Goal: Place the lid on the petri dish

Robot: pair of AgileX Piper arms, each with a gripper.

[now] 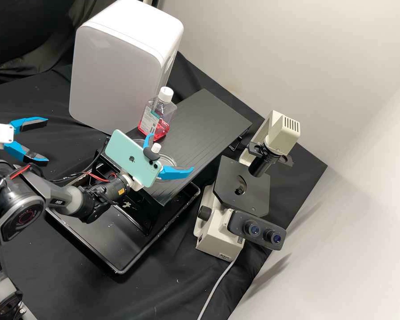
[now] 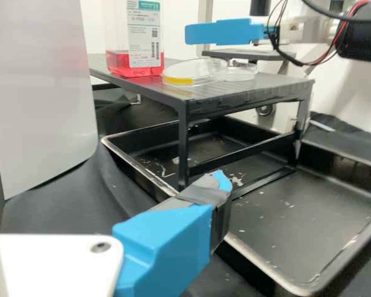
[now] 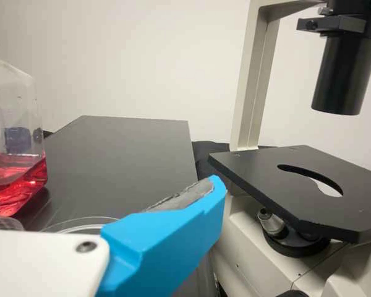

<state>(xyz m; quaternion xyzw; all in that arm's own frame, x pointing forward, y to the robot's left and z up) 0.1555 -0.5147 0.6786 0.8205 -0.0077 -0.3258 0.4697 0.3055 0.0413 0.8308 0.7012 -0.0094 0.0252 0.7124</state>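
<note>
Right gripper (image 1: 171, 152) released, just above the petri dish (image 2: 195, 71) on the rack (image 2: 247, 93); left gripper (image 1: 46, 139) released too, well left. We can't read the bottle (image 1: 158, 116) label.

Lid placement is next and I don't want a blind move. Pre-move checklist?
1. right tool open, empty, over the raised platform: ok.
2. petri dish flat on the platform: ok.
3. Lid identified: a clear round piece lies beside the dish; cannot tell if it is the lid.
4. culture bottle upright, apart from the right tool: ok.
5. left tool open, away from the platform: ok.
</note>
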